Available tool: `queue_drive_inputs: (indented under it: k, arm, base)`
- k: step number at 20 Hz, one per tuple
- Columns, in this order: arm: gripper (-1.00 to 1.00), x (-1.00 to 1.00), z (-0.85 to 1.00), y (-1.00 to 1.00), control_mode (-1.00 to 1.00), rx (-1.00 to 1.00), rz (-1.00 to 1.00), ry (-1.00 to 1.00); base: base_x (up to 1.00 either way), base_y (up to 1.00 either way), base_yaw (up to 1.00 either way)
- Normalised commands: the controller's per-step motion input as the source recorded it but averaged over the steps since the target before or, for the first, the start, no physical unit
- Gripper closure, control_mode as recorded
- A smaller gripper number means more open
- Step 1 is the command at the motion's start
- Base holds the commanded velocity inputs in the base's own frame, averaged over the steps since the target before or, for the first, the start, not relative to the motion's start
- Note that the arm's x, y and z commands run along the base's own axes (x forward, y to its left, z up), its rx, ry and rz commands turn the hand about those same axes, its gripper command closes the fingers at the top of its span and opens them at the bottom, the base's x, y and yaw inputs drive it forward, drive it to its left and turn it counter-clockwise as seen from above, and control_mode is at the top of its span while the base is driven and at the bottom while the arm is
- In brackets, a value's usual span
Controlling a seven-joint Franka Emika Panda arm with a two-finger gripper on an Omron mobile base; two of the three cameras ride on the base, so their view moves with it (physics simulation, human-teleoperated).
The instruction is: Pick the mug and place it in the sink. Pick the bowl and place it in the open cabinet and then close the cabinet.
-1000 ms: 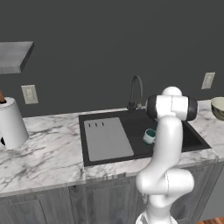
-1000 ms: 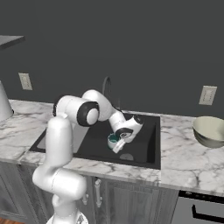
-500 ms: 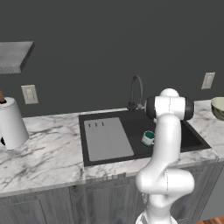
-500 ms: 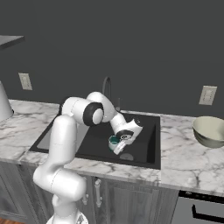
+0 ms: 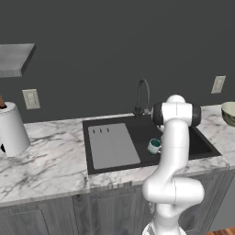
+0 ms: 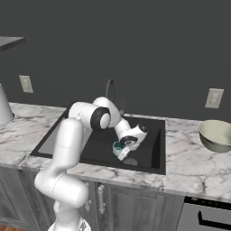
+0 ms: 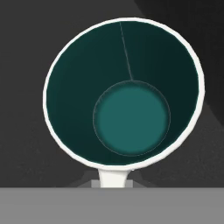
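— What have you got, and how do your fingers stand?

— My gripper [image 6: 122, 152] is clamped tight on the small white mug with the teal inside [image 6: 118, 146], down inside the black rectangular sink basin [image 6: 149, 144]; in my hand view the mug's [image 7: 124, 92] mouth faces me.

— And to the right of your fingers?

— The large pale cream-green bowl [image 6: 218, 135] sits well apart on the marble counter [image 6: 194, 164].

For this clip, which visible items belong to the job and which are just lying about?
Job:
- small white mug with teal interior, held by the shut claw
- black recessed sink
- wide cream-green bowl
- grey wall cabinet

Lying about:
- white cylindrical canister
- white wall outlets
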Motion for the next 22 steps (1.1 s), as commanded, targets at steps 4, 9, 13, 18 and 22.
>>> queue_drive_inputs:
  k: [4,9,13,18,22]
  arm:
    - [1.0,0.12,-0.17,0.0,-1.0,0.0,0.0,0.0]
    - [1.0,0.02,-0.15,0.0,-1.0,0.0,0.0,0.0]
    - [1.0,0.0,-0.15,0.0,-1.0,0.0,0.0,0.0]
    - [-1.0,0.0,-0.09,0.0,-1.0,0.0,0.0,0.0]
    - [-1.0,0.0,0.0,0.0,-1.0,0.0,0.0,0.0]
  base:
    - [0.0,0.0,0.0]
    - [0.0,0.0,0.0]
    - [0.0,0.0,0.0]
    - [0.0,0.0,0.0]
    - [0.0,0.0,0.0]
